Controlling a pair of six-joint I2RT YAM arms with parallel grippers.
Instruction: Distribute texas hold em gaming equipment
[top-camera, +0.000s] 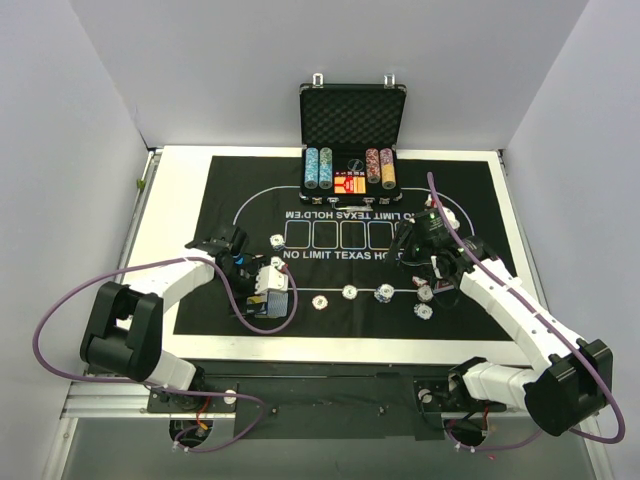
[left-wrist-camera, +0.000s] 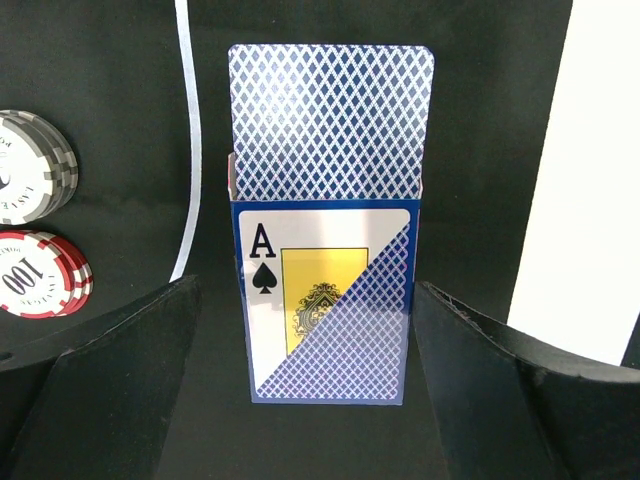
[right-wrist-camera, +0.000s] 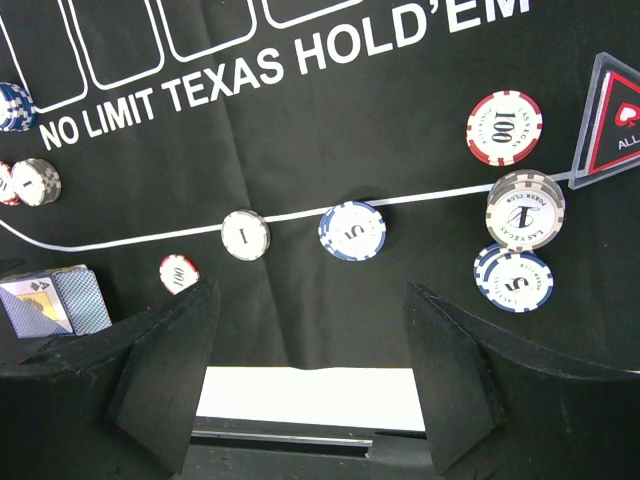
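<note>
A blue card box (left-wrist-camera: 325, 300) with an ace of spades on it lies on the black mat, blue-backed cards (left-wrist-camera: 330, 125) sticking out of its far end. My left gripper (left-wrist-camera: 310, 400) is open, one finger on each side of the box and a gap on the left side only; from above it (top-camera: 258, 283) sits at the box (top-camera: 272, 297). My right gripper (right-wrist-camera: 310, 370) is open and empty, held above the mat near its front edge (top-camera: 437, 262). Poker chips lie along the white line: grey "1" (right-wrist-camera: 245, 234), blue "5" (right-wrist-camera: 352, 230), red "100" (right-wrist-camera: 503, 127), a grey stack (right-wrist-camera: 525, 208).
The open black case (top-camera: 352, 110) stands at the back with several chip rows and a red card box. A grey chip stack (left-wrist-camera: 30, 165) and a red "100" chip (left-wrist-camera: 40, 275) lie left of the card box. A triangular all-in marker (right-wrist-camera: 612, 120) lies right of the chips.
</note>
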